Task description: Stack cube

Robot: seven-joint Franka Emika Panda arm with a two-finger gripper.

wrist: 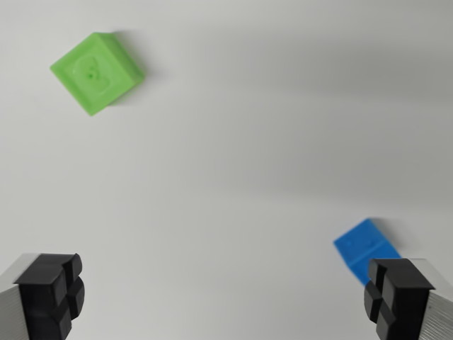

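The plain white table carried a green cube toward its far left and a blue cube near right, well apart; the fingers stood spread, empty, nothing stacked yet

Gripper spread wide — black fingertips (both blurred) at frame's bottom corners.

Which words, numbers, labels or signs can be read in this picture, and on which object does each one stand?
No readable text: there are no words, numbers or brand marks.
Green cube: a raised embossed shape on its top face, too soft to read as any letter or sign.
Blue cube: faint marks on top, too blurred to tell.
Claw, open, and the white table: no markings visible.
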